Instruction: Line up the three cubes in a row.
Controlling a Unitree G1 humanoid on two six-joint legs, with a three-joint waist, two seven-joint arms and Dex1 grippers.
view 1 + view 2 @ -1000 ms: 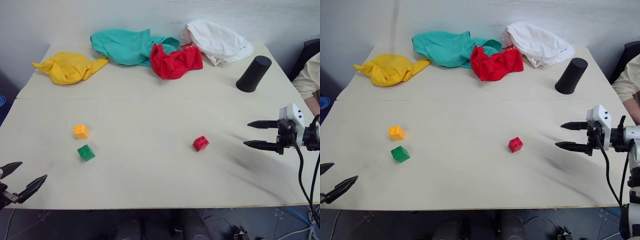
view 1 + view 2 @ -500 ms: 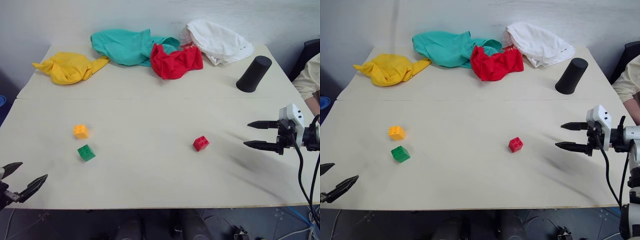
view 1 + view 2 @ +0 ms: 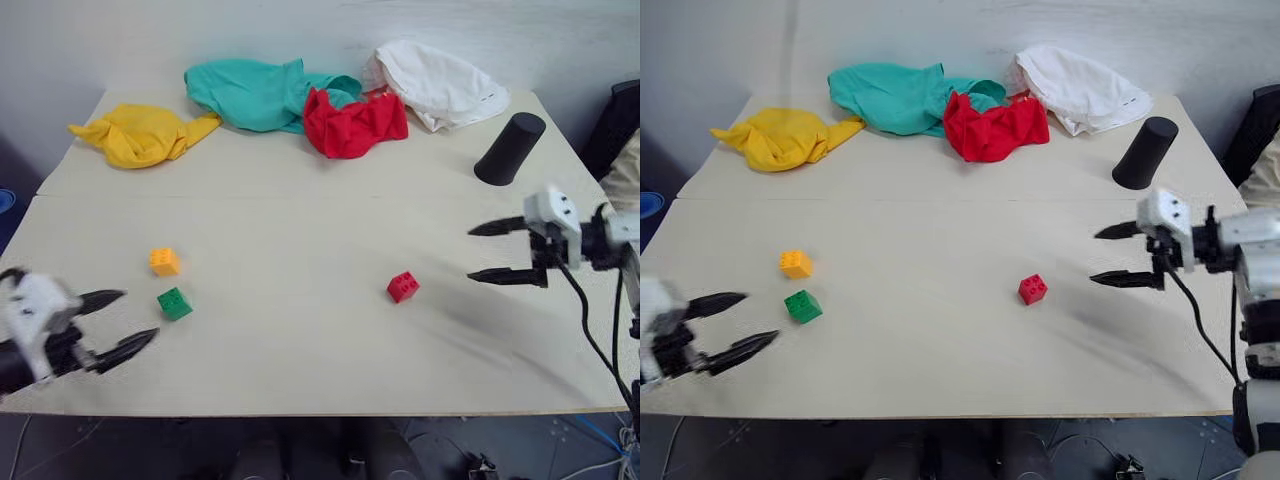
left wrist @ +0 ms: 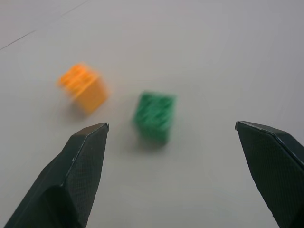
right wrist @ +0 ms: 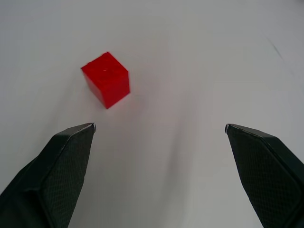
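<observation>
Three small studded cubes lie on the cream table (image 3: 300, 220). The orange-yellow cube (image 3: 164, 261) sits at the left, with the green cube (image 3: 174, 303) just in front of it. The red cube (image 3: 402, 286) lies apart, right of centre. My left gripper (image 3: 132, 320) hangs open over the table's front left, a short way from the green cube (image 4: 155, 115) and pointing at it. My right gripper (image 3: 478, 252) is open too, to the right of the red cube (image 5: 106, 79) and aimed toward it. Nothing is between either pair of fingers.
Along the table's far edge lie a yellow cloth (image 3: 140, 134), a teal cloth (image 3: 255, 92), a red cloth (image 3: 352, 123) and a white cloth (image 3: 436, 82). A black cylinder (image 3: 508, 148) stands at the back right. A person's sleeve (image 3: 624, 178) shows at the right edge.
My left gripper has swung in over the table from the front left corner toward the green cube. My right gripper has moved left toward the red cube. The cubes have not moved.
</observation>
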